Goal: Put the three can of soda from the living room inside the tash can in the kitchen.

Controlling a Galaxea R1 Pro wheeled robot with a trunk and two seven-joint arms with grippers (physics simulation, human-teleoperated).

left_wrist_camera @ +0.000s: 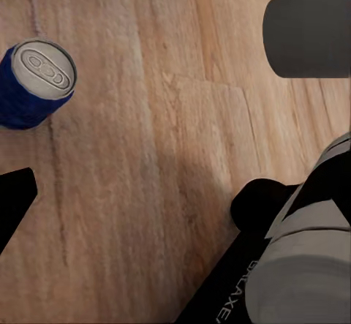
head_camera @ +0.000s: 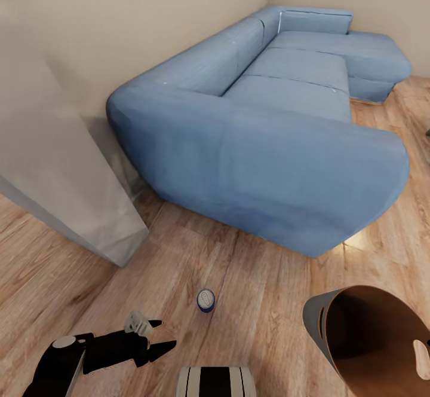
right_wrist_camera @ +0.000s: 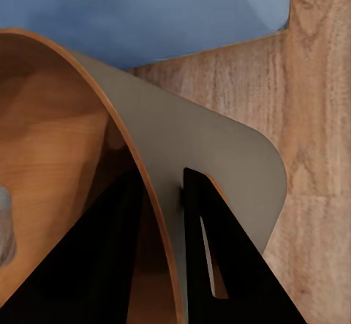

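A blue can of soda with a silver top stands upright on the wood floor in front of the sofa; the left wrist view shows the can from above. My left gripper hovers low, a short way before the can, open and empty. One black fingertip shows near the can. The tash can, grey outside and wood-toned inside, is held tilted at the lower right. My right gripper is shut on its rim, one finger inside and one outside the bin wall. A pale patch shows inside; it is a handle hole in the bin wall.
A large blue sofa fills the middle of the room along the wall. A grey wall corner juts out at the left. Open wood floor runs between sofa and robot. My trunk shows at the bottom edge.
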